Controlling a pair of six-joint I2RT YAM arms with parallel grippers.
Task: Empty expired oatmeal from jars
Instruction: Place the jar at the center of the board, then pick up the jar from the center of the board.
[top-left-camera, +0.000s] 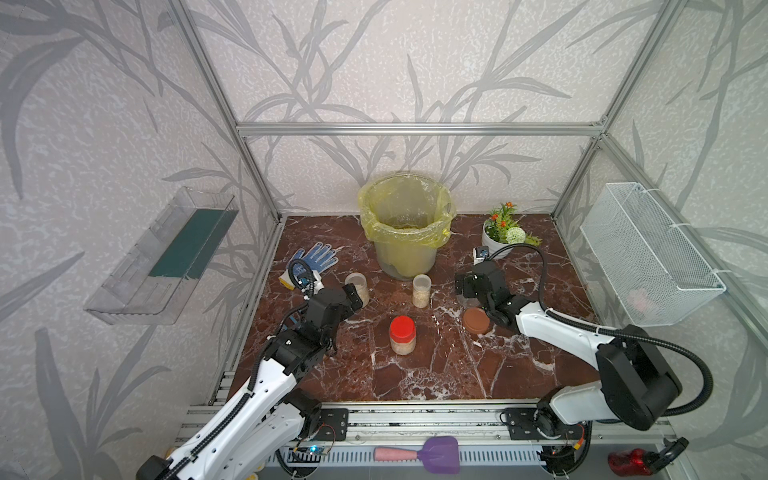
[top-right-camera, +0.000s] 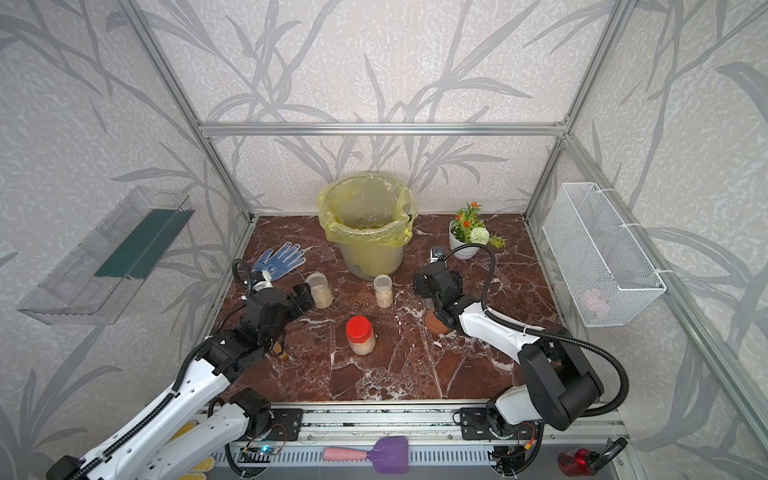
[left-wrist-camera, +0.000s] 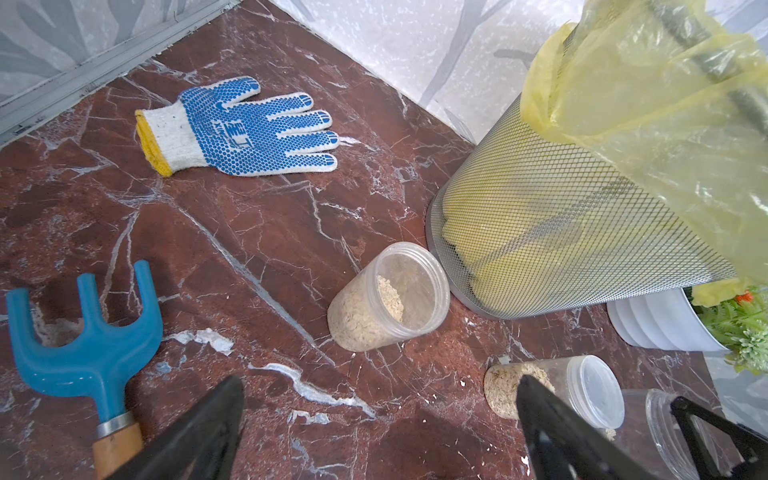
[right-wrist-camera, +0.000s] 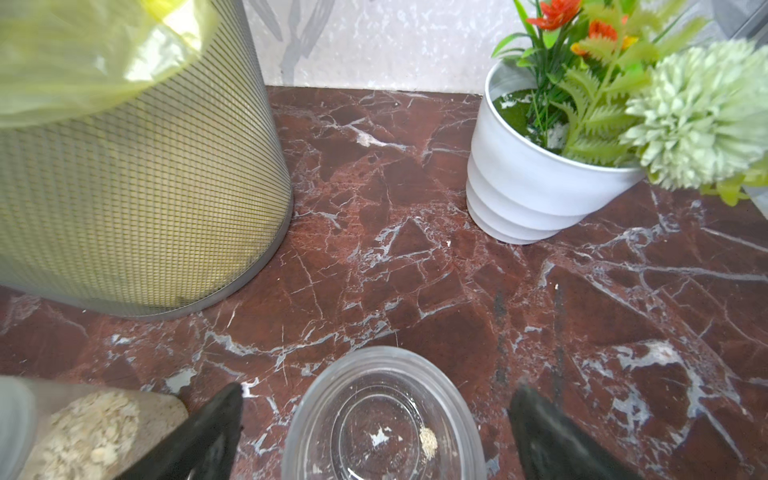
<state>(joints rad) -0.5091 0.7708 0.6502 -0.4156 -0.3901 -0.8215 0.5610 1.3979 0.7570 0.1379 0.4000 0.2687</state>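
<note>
red-lidded jar (top-left-camera: 402, 334), part-filled with oatmeal (top-left-camera: 401, 345), stands well in front of the bin (top-left-camera: 400, 258). brown lid (top-left-camera: 476, 321) lies front-right of the bin. left gripper (left-wrist-camera: 380, 384), jaws spread, hovers beside the open jar (left-wrist-camera: 374, 307) of oatmeal, front-left of the bin. right gripper (right-wrist-camera: 376, 390), jaws spread, flanks the empty jar (right-wrist-camera: 382, 436), gaps showing both sides. slim clear-lidded jar (top-left-camera: 420, 291) stands just before the bin.
</note>
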